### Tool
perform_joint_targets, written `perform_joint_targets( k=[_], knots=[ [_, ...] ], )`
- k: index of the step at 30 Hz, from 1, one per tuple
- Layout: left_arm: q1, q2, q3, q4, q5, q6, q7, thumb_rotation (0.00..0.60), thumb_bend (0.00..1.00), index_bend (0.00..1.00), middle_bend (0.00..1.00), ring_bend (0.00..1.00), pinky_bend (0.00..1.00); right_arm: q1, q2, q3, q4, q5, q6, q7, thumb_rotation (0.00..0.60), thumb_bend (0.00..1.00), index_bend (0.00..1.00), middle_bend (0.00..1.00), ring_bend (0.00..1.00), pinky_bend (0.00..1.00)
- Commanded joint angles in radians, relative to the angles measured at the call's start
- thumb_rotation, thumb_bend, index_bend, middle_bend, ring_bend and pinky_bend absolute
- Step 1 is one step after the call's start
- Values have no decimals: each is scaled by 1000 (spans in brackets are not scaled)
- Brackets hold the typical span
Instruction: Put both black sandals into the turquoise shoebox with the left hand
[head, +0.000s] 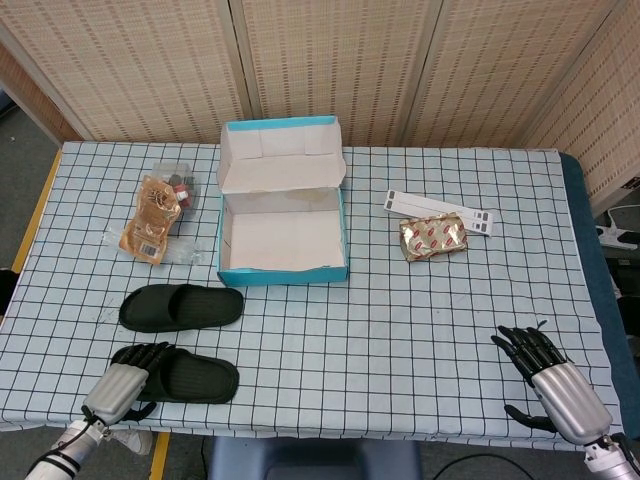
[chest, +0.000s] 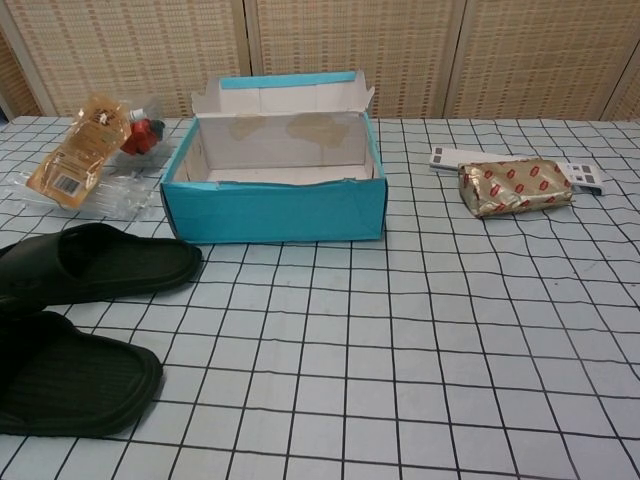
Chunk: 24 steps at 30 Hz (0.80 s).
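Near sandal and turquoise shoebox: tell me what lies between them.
The other black sandal lies between the near sandal and the turquoise shoebox, with bare checked cloth around it. The head view shows this best.

A tabletop (head: 420, 320) fills most of the head view, covered by a pale cloth with a black grid — the cloth lies slightly rumpled, its lines wavering. Behind it stand woven, tan screen panels (head: 330, 60) in pale frames, set side by side and angled at both ends. Grey floor (head: 30, 160) shows at left, with a yellow strip (head: 28, 225) along the table's edge. Light is even — shadows soft.
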Motion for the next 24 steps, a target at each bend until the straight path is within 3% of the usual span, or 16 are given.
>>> perform_joint_targets(
  k=[1,14,18,21,24],
  knots=[
    [-5,-4,0,1,-12,-10,17,600,311,0,0,0,82,1,1,-1,0,0,-2,1,600,80,0,0,0,0],
    [-2,-51,-4,38,-67,-17,119,600,315,0,0,0,147,2,2,-1,-1,3,-8,-1,600,80,0,0,0,0],
    [-2,-63,-5,49,-66,-11,120,600,317,1,17,27,225,2,1,-1,-2,4,-11,-4,600,81,0,0,0,0],
    [12,-87,-14,73,-50,36,117,600,337,98,173,184,333,2,1,0,-3,5,-10,-4,600,81,0,0,0,0],
    [26,-110,-18,102,-26,81,101,600,373,295,385,366,472,1,1,0,-3,5,-10,-4,600,81,0,0,0,0]
  ],
)
